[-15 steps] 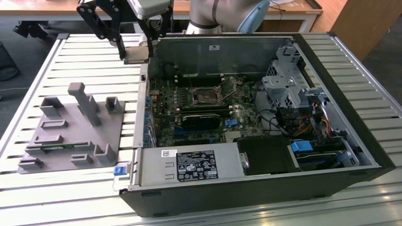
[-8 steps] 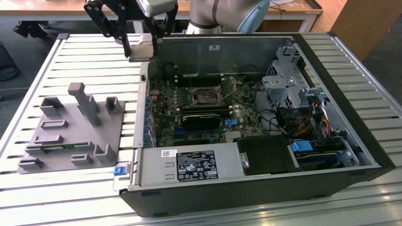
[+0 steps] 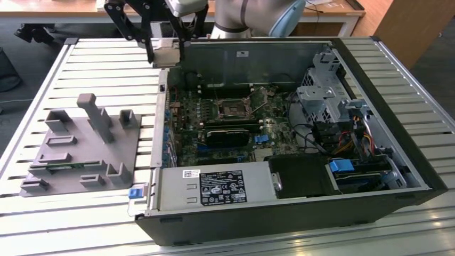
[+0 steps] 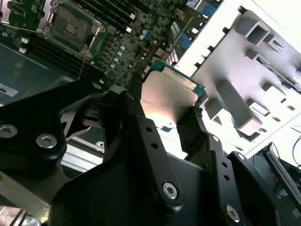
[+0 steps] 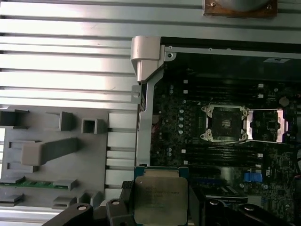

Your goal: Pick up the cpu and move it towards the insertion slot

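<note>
The cpu [image 3: 165,54], a flat silvery square with a pale rim, hangs in the air between the black fingers of my gripper [image 3: 166,52], which is shut on it. In the exterior view it sits over the far left corner of the open computer case. In both wrist views the cpu [image 4: 169,96] [image 5: 159,197] is clamped on two opposite edges, top face showing. The insertion slot [image 3: 231,107] [image 4: 70,28] [image 5: 225,123], a dark square socket in a shiny frame, lies open on the green board, to the exterior view's right of the gripper and lower.
A grey plastic fixture [image 3: 78,144] with upright posts stands on the slatted metal table [image 3: 92,69] beside the case. Inside the case are a long black card [image 3: 227,136], a power supply [image 3: 213,186] and a drive cage [image 3: 320,90]. The case's left wall [image 3: 161,106] runs under the gripper.
</note>
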Robot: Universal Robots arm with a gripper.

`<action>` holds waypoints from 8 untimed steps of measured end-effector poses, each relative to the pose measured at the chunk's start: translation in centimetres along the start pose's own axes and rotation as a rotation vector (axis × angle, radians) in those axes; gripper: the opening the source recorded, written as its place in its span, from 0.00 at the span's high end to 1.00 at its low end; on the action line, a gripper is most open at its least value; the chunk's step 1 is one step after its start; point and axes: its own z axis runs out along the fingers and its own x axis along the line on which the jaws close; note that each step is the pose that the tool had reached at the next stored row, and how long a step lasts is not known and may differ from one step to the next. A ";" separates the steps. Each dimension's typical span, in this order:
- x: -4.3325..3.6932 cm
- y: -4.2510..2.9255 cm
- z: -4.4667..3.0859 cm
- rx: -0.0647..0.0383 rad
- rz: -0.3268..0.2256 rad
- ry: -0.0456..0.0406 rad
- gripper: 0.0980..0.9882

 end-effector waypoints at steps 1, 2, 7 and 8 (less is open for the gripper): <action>-0.12 0.05 0.01 0.000 0.000 0.0000 0.50; -0.25 0.11 0.01 0.000 0.000 0.0000 0.50; -0.87 0.37 0.03 0.000 -0.001 0.0000 0.50; -0.99 0.43 0.03 0.000 -0.001 0.0000 0.50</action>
